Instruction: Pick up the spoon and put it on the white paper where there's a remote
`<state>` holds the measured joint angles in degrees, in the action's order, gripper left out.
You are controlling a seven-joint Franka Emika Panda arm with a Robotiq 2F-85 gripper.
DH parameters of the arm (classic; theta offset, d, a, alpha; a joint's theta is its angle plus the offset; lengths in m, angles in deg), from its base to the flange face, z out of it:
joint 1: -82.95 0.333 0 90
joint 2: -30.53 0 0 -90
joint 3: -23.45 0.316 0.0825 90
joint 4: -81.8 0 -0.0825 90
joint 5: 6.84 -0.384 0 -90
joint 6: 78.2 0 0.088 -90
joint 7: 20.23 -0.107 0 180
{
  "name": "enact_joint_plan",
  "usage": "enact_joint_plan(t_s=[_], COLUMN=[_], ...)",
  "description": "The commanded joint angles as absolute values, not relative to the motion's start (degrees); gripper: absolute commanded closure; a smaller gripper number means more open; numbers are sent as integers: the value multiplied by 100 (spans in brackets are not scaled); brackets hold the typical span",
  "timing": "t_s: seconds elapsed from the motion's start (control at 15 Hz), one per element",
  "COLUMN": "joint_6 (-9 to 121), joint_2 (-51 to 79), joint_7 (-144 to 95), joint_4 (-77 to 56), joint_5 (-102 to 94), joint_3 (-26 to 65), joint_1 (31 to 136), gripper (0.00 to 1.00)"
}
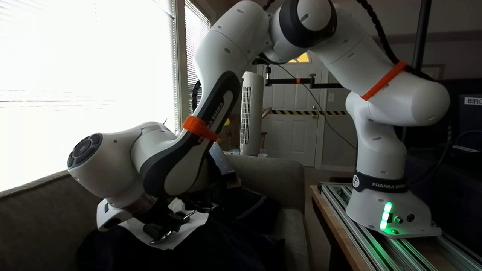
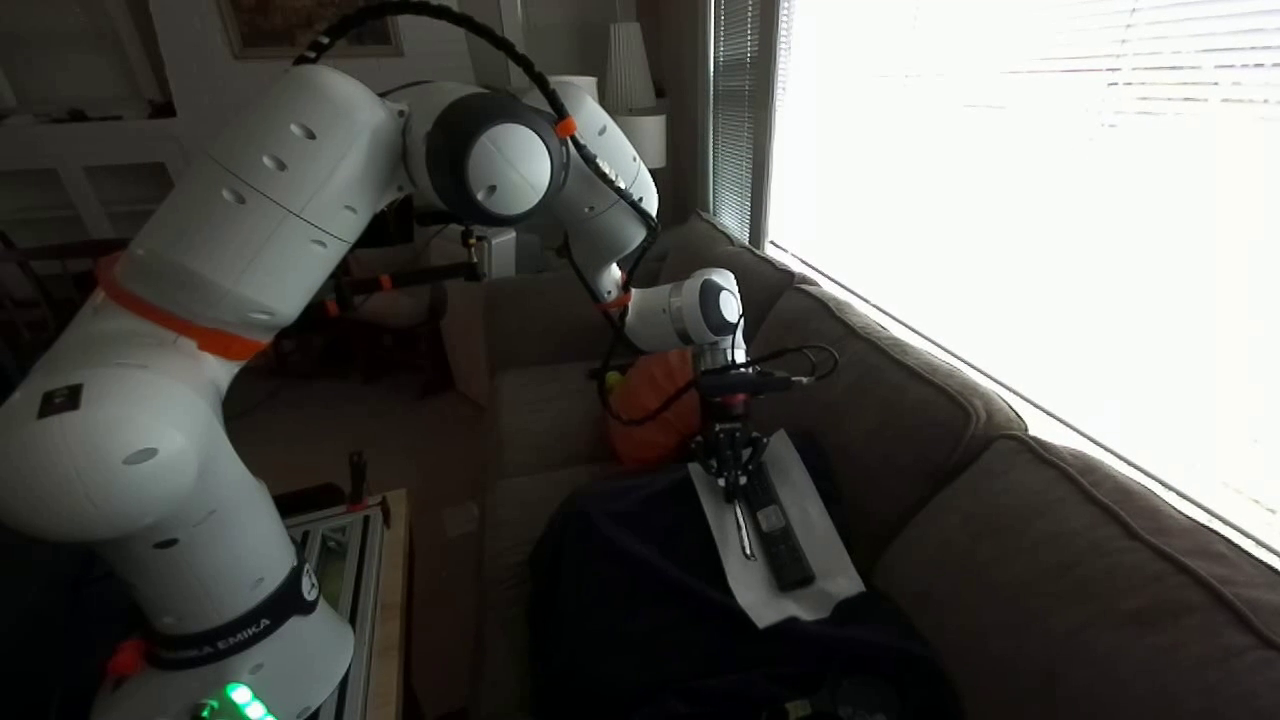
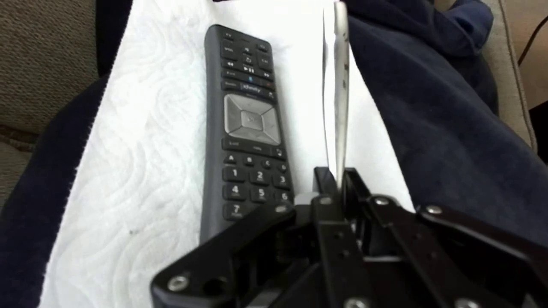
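We saw the fingers (image 3: 325,182) pinched together on the metal spoon (image 3: 341,94), over the white paper towel (image 3: 141,171) and beside the black Xfinity remote (image 3: 252,119) lying there. Whether the spoon touched the towel we could not tell; dark blue cloth (image 3: 436,141) lay underneath, on the sofa (image 2: 1000,560).

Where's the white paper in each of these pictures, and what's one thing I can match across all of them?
In an exterior view, the white paper is low, left of center, partly hidden.
In an exterior view, the white paper lies right of center, under the remote.
Wrist view: the white paper spans left to middle, partly behind the hand.
Shared landmark: dark blue cloth beside the paper in all three.
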<state>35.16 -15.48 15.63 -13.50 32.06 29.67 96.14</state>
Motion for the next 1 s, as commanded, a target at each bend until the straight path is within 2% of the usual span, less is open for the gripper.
enact_joint_plan(t_s=[0.0,0.4,0.53,0.93], joint_6=[3687,3573,3541,3181], joint_2=[-1492,-957,-756,-229], joint_7=[1399,661,125,-615], joint_4=[-1544,-1770,-1781,-1774], joint_5=[3450,3053,2982,1916], joint_3=[2975,3133,3083,3028], joint_1=[9592,9551,9584,9352], gripper=[58,12,0,0])
